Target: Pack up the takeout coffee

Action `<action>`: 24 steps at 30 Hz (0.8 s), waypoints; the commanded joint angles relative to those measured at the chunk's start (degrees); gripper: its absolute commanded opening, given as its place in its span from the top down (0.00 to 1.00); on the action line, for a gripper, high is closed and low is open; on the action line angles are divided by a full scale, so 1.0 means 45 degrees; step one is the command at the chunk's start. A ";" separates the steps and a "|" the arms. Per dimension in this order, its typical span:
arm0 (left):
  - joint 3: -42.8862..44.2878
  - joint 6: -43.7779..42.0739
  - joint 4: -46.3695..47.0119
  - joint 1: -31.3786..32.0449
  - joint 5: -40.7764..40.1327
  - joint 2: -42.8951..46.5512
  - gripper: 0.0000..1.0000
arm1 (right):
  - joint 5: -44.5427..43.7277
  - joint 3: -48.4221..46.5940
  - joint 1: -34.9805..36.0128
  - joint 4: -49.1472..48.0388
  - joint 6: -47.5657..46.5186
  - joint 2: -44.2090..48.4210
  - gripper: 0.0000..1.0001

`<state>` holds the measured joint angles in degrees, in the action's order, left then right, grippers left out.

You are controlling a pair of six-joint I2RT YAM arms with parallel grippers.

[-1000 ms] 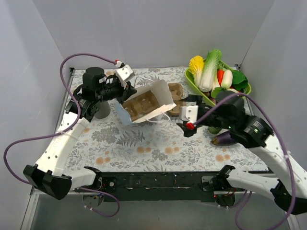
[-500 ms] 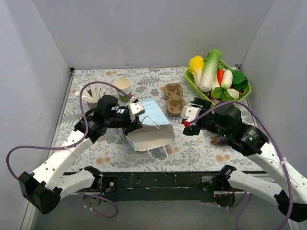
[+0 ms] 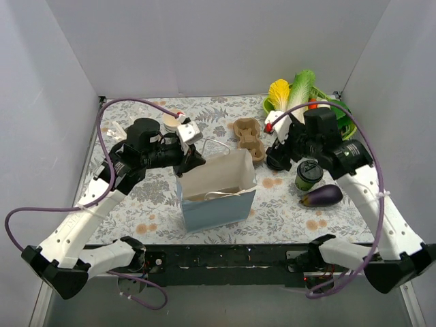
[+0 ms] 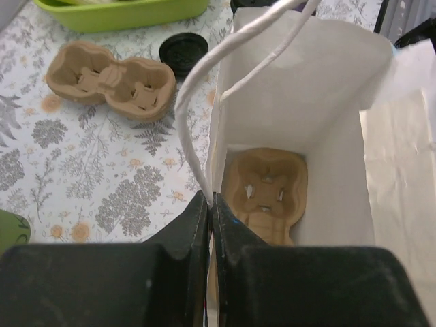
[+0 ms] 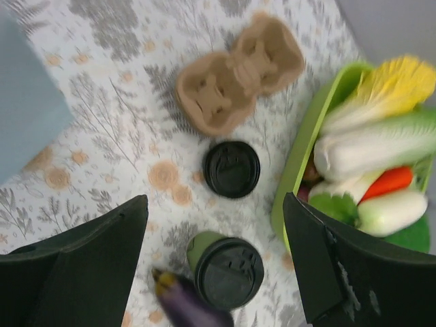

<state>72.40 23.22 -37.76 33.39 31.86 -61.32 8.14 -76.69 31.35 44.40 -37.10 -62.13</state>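
Since the paper bag (image 3: pixel 216 194) stands upright nearest the arm bases with its mouth open, I log it first. The left tool (image 4: pixel 210 204) is clenched on the bag's rim, and a cup carrier (image 4: pixel 267 189) lies flat on the bag floor. Judgement: the step in hand is fetching the takeout coffee (image 3: pixel 308 175). It stands upright on the tabletop (image 3: pixel 157 197) to the right of the bag, lid on, with the eggplant (image 3: pixel 321 196) just beside it on the near side. The right tool (image 5: pixel 214 208) hangs above the coffee, released, fingers wide apart and grasping nothing. To do this well I would centre the fingers over the cup and descend until they close on the paper wall below the black lid, not on the lid itself. I would keep clear of the eggplant, squeeze lightly, lift straight up, and hold the left pinch steady so the bag mouth does not fold shut. Just beyond the coffee lies the loose lid (image 5: pixel 231 169), then a second carrier (image 5: pixel 238 71), then the green tray (image 5: pixel 303 150) of vegetables at the far right; none of these is wanted. Against half a second ago: the bag then lay tipped over mid-tabletop and is now upright. The right arm was higher across the near right, hiding the coffee from the top camera, and has since swung farther back, leaving it in view.
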 commanded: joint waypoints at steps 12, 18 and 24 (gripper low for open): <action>-0.2592 0.0875 0.1262 -0.0154 -0.0516 0.0677 1.00 | 0.0827 0.0243 -0.6518 0.2613 0.0685 -0.2482 0.08; -0.2808 0.0972 0.1399 -0.0251 -0.0517 0.0736 1.00 | 0.0633 0.0751 -0.6518 0.2613 0.1233 -0.3087 0.02; -0.2847 0.0933 0.1359 -0.0349 -0.0536 0.0775 1.00 | 0.0398 0.1103 -0.6538 0.2574 0.1468 -0.3576 0.02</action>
<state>60.47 27.31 -31.40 32.29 30.11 -59.02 10.39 -72.27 2.24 55.64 -32.03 -77.84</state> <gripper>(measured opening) 0.027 0.981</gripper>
